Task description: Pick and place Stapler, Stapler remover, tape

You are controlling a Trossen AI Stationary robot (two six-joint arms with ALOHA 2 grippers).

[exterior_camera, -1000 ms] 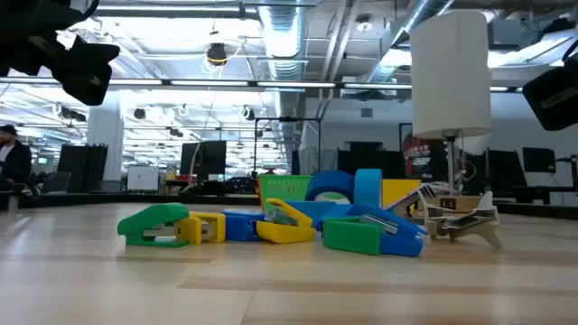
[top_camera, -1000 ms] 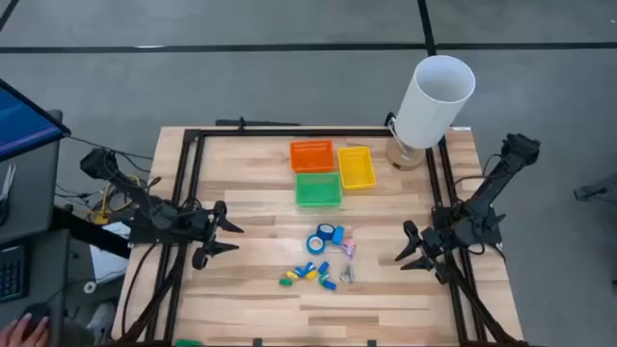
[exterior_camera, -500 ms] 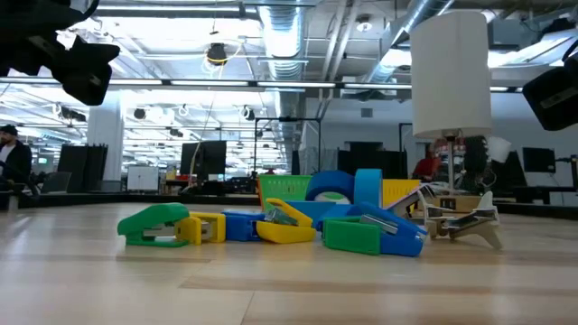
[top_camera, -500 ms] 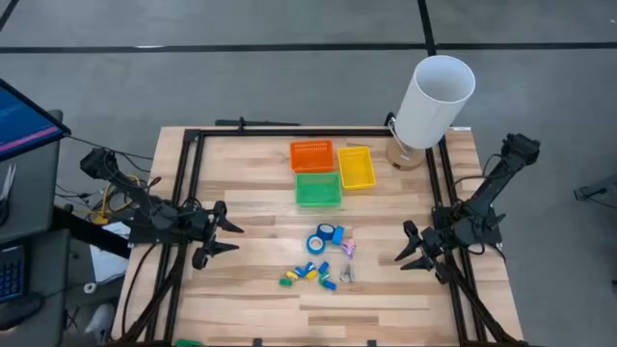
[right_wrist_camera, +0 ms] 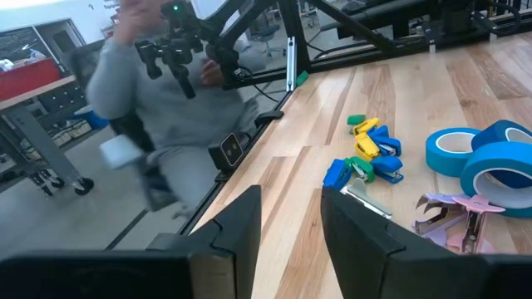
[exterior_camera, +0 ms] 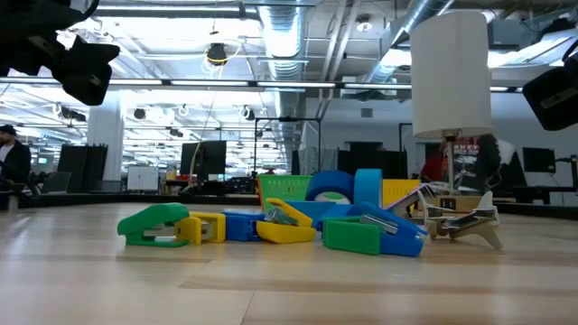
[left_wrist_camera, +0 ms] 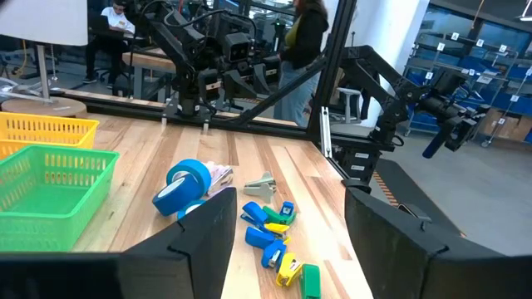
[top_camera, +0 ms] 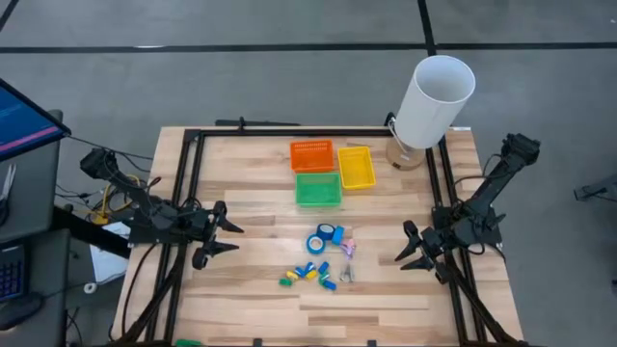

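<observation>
**A:** Where do I begin?

**B:** With the big things. The worktop [top_camera: 251, 183] carries three baskets [top_camera: 317, 189] well beyond my fingers; the tape [top_camera: 324, 236] lies between my two sets, staplers [top_camera: 307, 273] just beside it, removers [top_camera: 345, 249] on its other side.

**A:** And the fingers?

**B:** My left fingers [top_camera: 224, 237] stand half open, empty; my right fingers [top_camera: 409, 253] part-open, empty. I'd drop one over a roll's rim.

Blurred person [right_wrist_camera: 158, 100] beyond the table; green basket [left_wrist_camera: 50, 187] cut off at picture's edge.
</observation>
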